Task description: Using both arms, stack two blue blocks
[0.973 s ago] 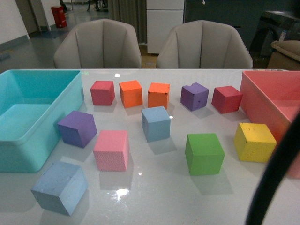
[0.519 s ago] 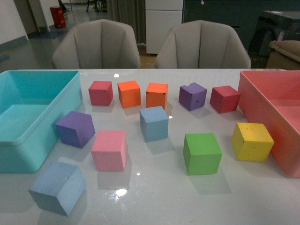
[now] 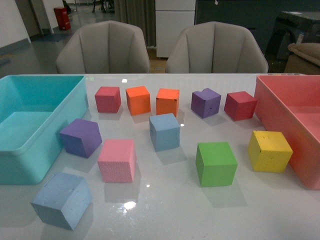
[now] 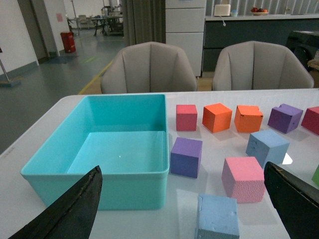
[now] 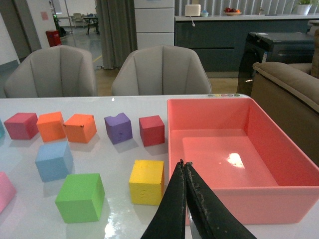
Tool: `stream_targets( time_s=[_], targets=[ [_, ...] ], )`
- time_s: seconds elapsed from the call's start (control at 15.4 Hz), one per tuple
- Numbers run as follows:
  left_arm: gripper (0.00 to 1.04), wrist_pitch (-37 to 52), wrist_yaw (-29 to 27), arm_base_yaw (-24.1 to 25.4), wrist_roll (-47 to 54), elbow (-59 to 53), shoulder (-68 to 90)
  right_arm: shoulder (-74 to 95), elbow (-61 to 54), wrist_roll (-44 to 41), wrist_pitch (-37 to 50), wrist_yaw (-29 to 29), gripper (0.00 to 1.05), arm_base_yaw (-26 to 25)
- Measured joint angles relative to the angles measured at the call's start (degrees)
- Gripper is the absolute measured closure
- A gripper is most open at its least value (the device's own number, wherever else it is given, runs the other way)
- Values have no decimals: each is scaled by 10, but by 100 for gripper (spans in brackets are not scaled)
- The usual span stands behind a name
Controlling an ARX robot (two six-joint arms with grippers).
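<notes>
My left gripper (image 4: 182, 167) is spread wide with nothing between its fingers. My right gripper (image 5: 183, 167) has its fingers pressed together, also on nothing. Neither arm shows in the front view, so both hang back from the cubes.

I take the pink cube (image 3: 117, 160) as my mark. The first blue block (image 3: 62, 200) lies nearer to me than the pink cube and off to its left, close by but not touching. It sits turned, with a corner towards me. The second blue block (image 3: 165, 131) stands beyond the pink cube and to its right, apart from it and nearly square to me. Further back than the pink cube runs a row of red, orange and purple cubes, clear of both blue ones.

Both blocks look like foam, so I expect them to be light and a little soft, with a grainy surface that the pads should hold well. I judge the best grip is across two opposite flat sides at about mid-height, closing only until the foam just yields. For the turned block I would first line the wrist up with its faces, since a pinch on the corners could twist it loose. The tabletop is glossy, so a stray nudge may send a block sliding.
</notes>
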Motion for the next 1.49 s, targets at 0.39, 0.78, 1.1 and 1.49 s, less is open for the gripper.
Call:
stream_targets(
  time_s=[0.39, 0.78, 1.1, 1.49],
  targets=[
    [7, 0, 0, 0, 0, 0, 0, -80, -19, 0, -49, 0, 103, 0],
    [7, 0, 0, 0, 0, 0, 0, -144, -19, 0, -116, 0, 103, 0],
    [7, 0, 0, 0, 0, 0, 0, -248, -19, 0, -228, 0, 103, 0],
    [7, 0, 0, 0, 0, 0, 0, -249, -19, 0, -225, 0, 66, 0]
  ],
)
